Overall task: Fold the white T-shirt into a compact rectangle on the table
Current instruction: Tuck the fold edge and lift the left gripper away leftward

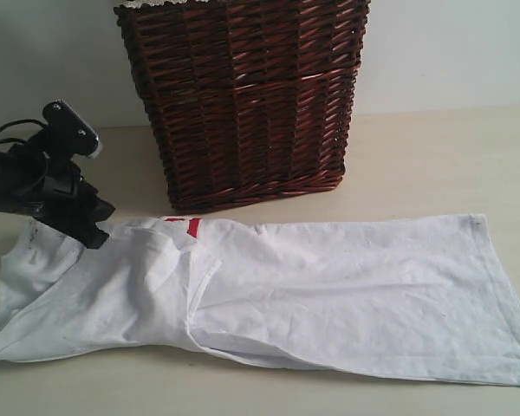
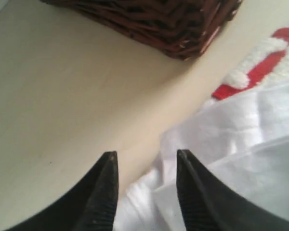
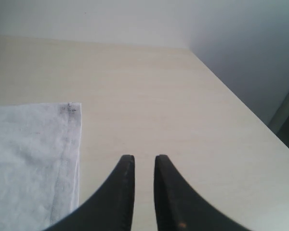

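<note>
- White cloth lies nearest us: the white T-shirt (image 1: 329, 286) is stretched lengthwise along the front of the table (image 1: 433, 156). It is partly folded, with its hem end to the right and its bunched upper end to the left.
- On the shirt's far edge we see a sliver of the red band (image 2: 260, 72) with fuzzy white letters. Too little of it shows for us to read a word.
- The left gripper (image 2: 147, 156) hangs at the far left end of the shirt with its jaws apart. Bare table and a rumpled cloth edge show in the gap, and we see nothing pinched between them. We cannot tell whether the tips touch the fabric.
- The right gripper (image 3: 144, 158) hovers over bare table just beside the shirt's hem corner. Its jaws are drawn close, leaving only a narrow slit, and they hold nothing.
- Behind the shirt stands a dark wicker basket (image 1: 243, 104), and beyond it the pale wall (image 1: 451, 52).
</note>
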Controlling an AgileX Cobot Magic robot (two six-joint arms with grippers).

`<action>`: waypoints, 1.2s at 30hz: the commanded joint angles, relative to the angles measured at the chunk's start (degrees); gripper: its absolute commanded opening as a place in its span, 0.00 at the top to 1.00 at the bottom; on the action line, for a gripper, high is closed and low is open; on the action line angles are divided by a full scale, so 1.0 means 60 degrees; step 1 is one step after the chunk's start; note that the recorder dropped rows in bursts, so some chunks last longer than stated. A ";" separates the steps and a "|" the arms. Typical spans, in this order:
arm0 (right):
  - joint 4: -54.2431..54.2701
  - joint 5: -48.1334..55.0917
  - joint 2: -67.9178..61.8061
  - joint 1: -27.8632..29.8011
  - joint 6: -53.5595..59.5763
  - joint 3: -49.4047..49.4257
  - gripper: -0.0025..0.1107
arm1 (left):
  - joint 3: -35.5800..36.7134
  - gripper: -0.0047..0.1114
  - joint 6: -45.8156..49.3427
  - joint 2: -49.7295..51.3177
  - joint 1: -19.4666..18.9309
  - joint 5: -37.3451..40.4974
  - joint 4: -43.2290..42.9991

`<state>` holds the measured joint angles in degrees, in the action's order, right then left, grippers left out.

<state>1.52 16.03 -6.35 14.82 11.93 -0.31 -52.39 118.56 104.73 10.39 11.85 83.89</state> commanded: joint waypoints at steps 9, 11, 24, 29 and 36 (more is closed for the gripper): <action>0.0014 -0.0056 0.0066 0.0033 -0.0003 0.0052 0.83 | 0.0247 0.62 0.0210 0.1237 0.0158 0.0944 -0.0670; 0.0014 -0.0056 0.0066 0.0033 -0.0003 0.0052 0.83 | 0.0425 0.62 0.0177 0.1198 0.0158 0.0925 -0.1277; 0.0014 -0.0056 0.0066 0.0033 -0.0003 0.0052 0.83 | 0.2270 0.62 0.0195 0.0809 0.0158 0.1454 -0.1999; 0.0014 -0.0056 0.0066 0.0033 -0.0003 0.0052 0.83 | 0.1823 0.62 -0.0319 -0.0637 0.0158 0.1408 -0.1633; 0.0014 -0.0056 0.0066 0.0033 -0.0003 0.0052 0.83 | 0.1601 0.53 -0.3399 -0.3071 -0.0081 0.0447 -0.1707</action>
<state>1.52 16.03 -6.35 14.82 11.93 -0.31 -43.10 106.57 90.52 11.01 17.22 74.08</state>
